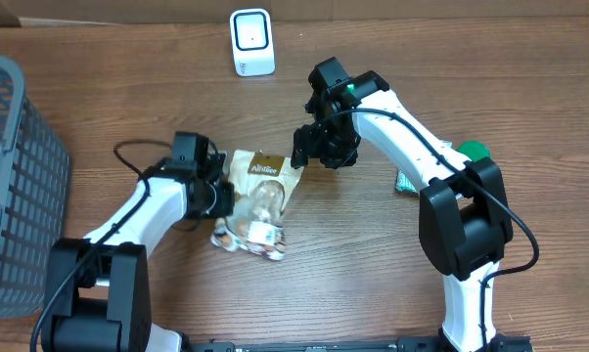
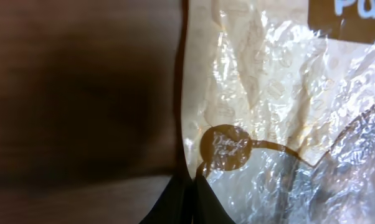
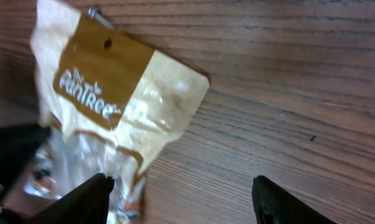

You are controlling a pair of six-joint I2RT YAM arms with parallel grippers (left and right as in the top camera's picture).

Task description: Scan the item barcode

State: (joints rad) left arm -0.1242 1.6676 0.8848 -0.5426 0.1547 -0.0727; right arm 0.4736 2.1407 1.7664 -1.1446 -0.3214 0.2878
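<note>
Presently the left gripper (image 1: 221, 198) is clenched on the left edge of the snack bag (image 1: 260, 196), which lies mid-tabletop. The right gripper (image 1: 304, 149) hangs released above the bag's far corner. The scanner (image 1: 251, 41) stands at the far edge. Judged outstanding: lifting the bag, presenting it and scanning the barcode.

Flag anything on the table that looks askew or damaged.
The snack bag lies crumpled and tilted mid-table, below the scanner. No spill or tear shows. A green item sits partly hidden behind the right arm.
</note>
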